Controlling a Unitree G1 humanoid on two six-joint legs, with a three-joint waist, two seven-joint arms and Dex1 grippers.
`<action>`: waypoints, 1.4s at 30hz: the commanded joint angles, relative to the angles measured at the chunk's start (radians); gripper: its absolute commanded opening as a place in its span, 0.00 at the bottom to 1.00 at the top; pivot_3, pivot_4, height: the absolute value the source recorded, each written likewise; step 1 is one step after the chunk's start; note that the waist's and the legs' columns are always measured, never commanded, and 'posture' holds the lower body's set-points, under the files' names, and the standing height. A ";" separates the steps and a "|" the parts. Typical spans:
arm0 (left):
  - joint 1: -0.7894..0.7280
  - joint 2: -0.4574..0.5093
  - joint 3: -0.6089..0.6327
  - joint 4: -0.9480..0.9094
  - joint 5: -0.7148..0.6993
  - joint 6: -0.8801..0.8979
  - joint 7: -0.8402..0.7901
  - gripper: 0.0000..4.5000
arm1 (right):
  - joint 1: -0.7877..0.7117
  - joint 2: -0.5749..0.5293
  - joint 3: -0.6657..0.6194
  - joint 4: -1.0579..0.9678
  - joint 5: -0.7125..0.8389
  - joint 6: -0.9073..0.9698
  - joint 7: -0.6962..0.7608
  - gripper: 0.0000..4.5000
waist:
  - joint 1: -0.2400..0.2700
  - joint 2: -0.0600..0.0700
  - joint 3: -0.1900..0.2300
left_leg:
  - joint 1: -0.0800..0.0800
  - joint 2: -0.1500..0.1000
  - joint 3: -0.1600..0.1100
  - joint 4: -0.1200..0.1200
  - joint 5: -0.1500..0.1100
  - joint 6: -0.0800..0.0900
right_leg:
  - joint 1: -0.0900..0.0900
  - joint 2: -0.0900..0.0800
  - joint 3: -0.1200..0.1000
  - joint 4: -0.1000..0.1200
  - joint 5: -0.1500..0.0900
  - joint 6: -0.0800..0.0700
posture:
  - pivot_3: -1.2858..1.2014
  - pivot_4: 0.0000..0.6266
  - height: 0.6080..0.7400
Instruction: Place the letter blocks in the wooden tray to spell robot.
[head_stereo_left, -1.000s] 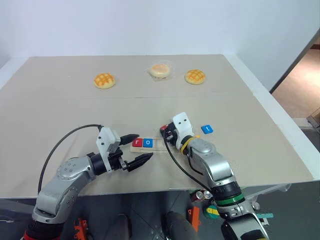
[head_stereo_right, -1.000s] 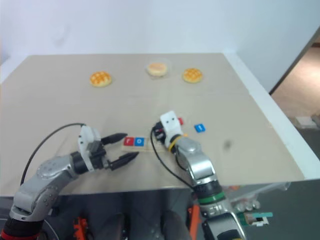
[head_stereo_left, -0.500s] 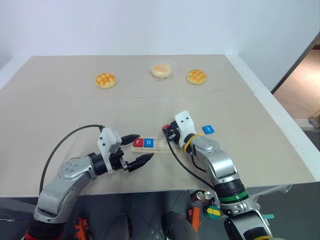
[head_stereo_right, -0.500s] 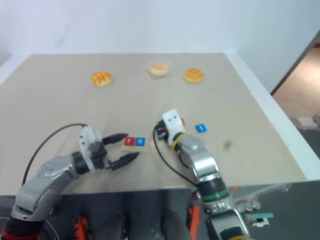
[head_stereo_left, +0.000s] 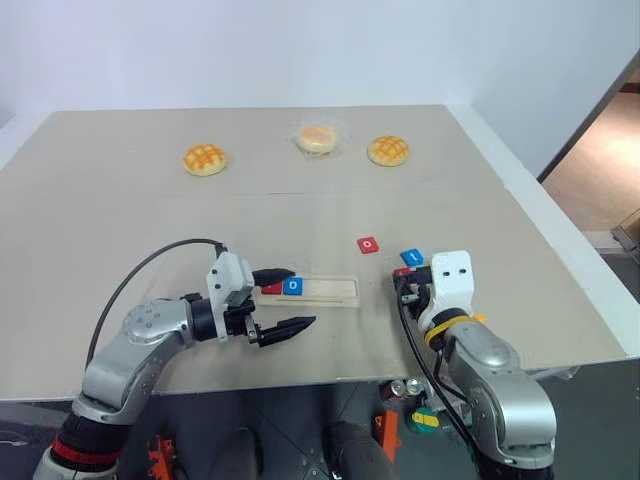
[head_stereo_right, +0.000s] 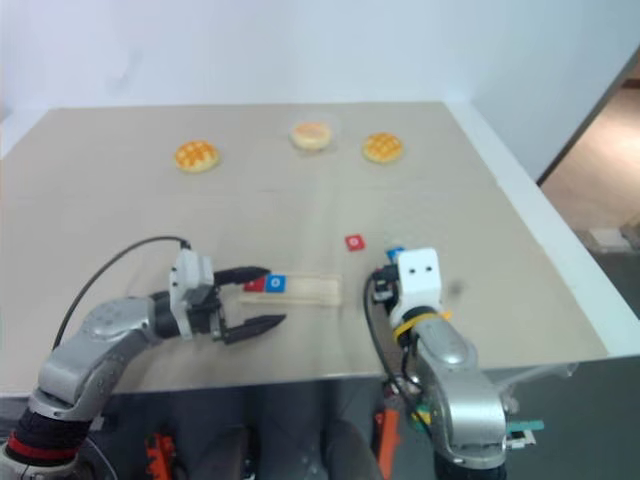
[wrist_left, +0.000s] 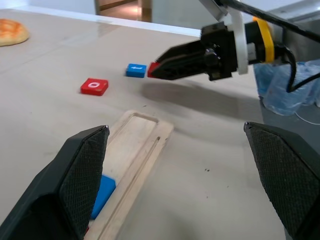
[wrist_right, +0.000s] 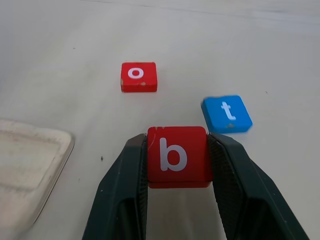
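Right hand (wrist_right: 176, 165) pinches my square red b block (wrist_right: 177, 156); left hand (head_stereo_left: 283, 303) gapes beside the pale wooden tray (head_stereo_left: 325, 291).

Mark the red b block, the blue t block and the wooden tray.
red b block (wrist_right: 177, 163), right wrist view, lettered top face
blue t block (wrist_right: 227, 113), right wrist view, top face
wooden tray (head_stereo_left: 335, 291), left eye view, bare groove

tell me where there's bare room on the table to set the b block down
The wooden tray is bare from the blue o to its right end. Bare table runs between the three buns and the tray. It is crowded by the right claw, which grips the red b near the red o and blue t.
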 joint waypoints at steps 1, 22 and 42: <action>-0.028 -0.002 -0.010 0.011 0.005 -0.027 -0.026 1.00 | 0.013 0.020 0.029 -0.057 0.003 -0.013 -0.023 0.26 | 0.000 0.000 0.000 | 0.001 0.000 0.000 0.000 0.000 0.000 | 0.000 0.000 0.000 0.000 0.000 0.000 | 0.52 0.24 1.00; -0.059 0.008 -0.055 0.047 0.076 -0.158 -0.134 1.00 | 0.023 0.040 0.034 0.044 0.077 -0.052 0.017 0.37 | 0.001 0.000 0.000 | -0.001 -0.001 0.000 0.000 0.001 0.001 | 0.001 0.000 0.000 0.000 0.000 0.001 | 0.52 0.24 1.00; -0.064 -0.007 -0.085 0.029 0.085 -0.175 -0.138 1.00 | -0.255 -0.557 -0.011 0.375 0.298 -0.375 0.814 0.99 | 0.000 -0.001 0.000 | 0.003 -0.001 0.001 0.001 0.001 0.001 | 0.004 0.000 0.001 -0.001 0.000 0.001 | 0.52 0.24 1.00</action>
